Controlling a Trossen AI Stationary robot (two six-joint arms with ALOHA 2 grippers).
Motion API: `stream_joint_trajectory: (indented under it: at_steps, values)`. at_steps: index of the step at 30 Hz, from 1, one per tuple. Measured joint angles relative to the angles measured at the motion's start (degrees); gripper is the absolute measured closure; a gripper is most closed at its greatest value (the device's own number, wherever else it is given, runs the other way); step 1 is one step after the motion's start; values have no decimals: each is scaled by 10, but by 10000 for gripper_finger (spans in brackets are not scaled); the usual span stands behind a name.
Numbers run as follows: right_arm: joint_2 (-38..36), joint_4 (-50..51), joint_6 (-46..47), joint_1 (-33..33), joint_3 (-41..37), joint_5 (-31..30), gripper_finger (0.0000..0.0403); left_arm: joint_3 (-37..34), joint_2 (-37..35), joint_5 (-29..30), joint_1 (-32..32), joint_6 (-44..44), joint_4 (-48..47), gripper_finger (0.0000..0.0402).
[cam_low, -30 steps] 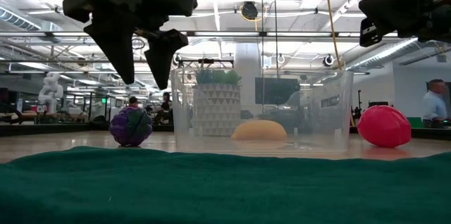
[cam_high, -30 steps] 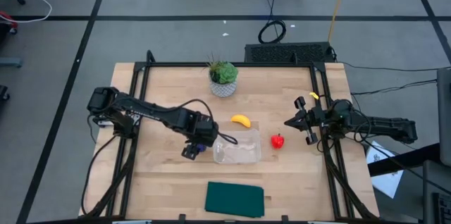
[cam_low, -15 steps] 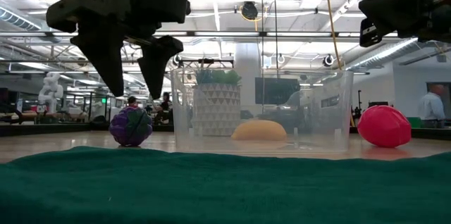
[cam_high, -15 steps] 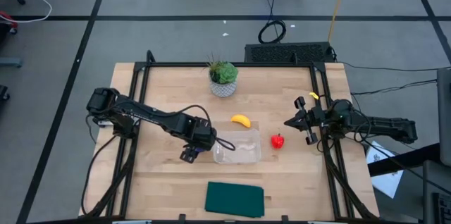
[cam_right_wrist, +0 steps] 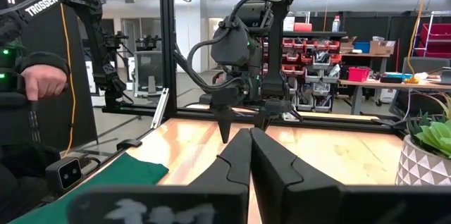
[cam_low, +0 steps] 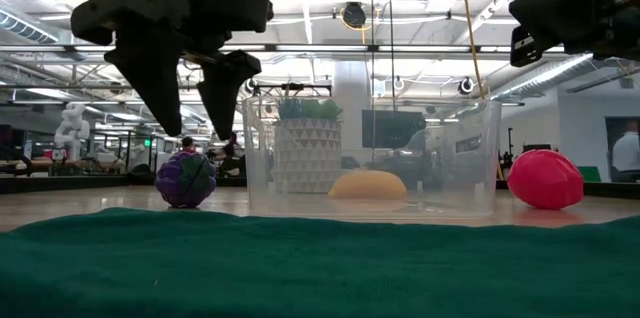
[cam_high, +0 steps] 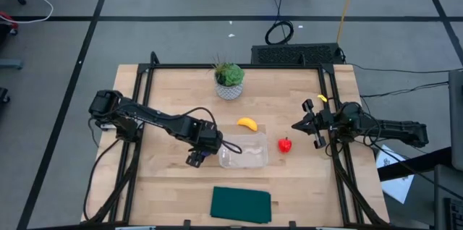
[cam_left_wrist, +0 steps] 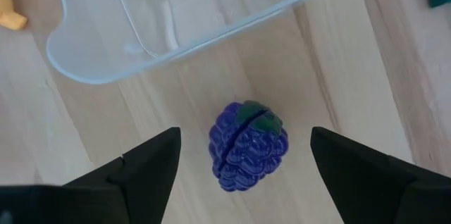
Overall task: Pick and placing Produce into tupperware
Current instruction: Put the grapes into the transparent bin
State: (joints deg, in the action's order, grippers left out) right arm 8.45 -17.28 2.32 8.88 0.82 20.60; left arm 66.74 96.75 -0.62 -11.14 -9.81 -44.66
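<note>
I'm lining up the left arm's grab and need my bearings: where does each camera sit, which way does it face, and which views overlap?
High view: overhead, straight down on the table; both arms show, left gripper open, right gripper parked at the table's right edge.
Low view: table height, across the green cloth to the tupperware.
Left wrist view: down past open fingers at the purple fruit.
Right wrist view: across the table past shut fingers at the left arm.
Shared: low and left wrist views both show fruit and tupperware.
</note>
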Motion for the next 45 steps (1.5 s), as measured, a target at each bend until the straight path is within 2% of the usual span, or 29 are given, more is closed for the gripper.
stream_joint_trajectory:
  at_steps: [7, 15, 32, 45]
  values:
    - [0, 0, 0, 0, 0, 0, 403, -3, 0, 7, -5, 7, 5, 80]
    - [0, 0, 0, 0, 0, 0, 403, -54, 0, 7, -4, 5, 57, 80]
    - [0, 0, 0, 0, 0, 0, 403, -91, 0, 3, -4, -16, 89, 80]
    - [0, 0, 0, 0, 0, 0, 403, -96, 0, 3, 7, -29, 114, 80]
